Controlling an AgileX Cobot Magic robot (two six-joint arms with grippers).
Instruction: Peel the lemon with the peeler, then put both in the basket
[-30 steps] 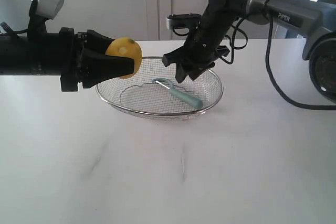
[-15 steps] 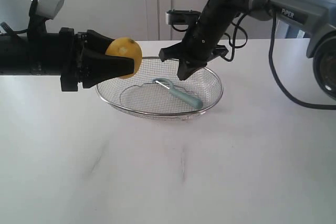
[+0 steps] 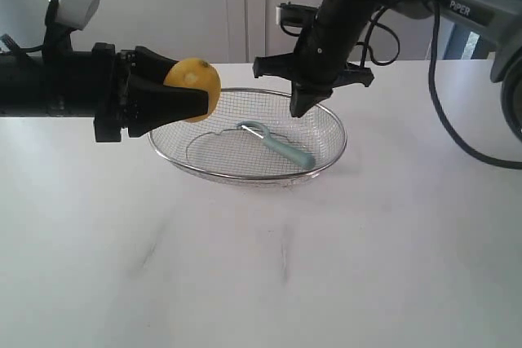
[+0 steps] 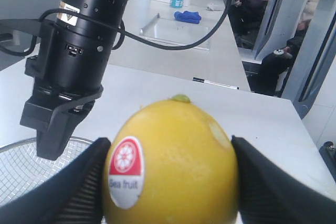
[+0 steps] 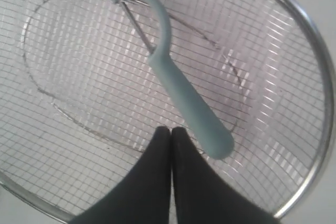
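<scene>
White counter (image 3: 342, 266) carries the basket (image 3: 245, 178), and the peeler (image 3: 285, 148) lies flat on its mesh, near the right side. The lemon (image 3: 194, 79) is off the counter, pinched at its two sides by the left fingers (image 4: 79, 187), in front of or over the basket's left rim. The right fingers (image 5: 152, 187) are pressed together with nothing between them, hanging above the peeler's handle end.

The lemon looks firm and fairly light, but round and smooth-skinned, so it may roll in a loose hold; the present grip across its widest part seems sound. The peeler looks stiff and very light. The handle's middle is the place to take it, clear of the blade, though the mesh leaves little room to get under it.

Only the left wrist view shows the red sticker (image 4: 126, 166). The right wrist view and the exterior view show the fingers shut. Only the exterior view shows both arms' height over the basket.
</scene>
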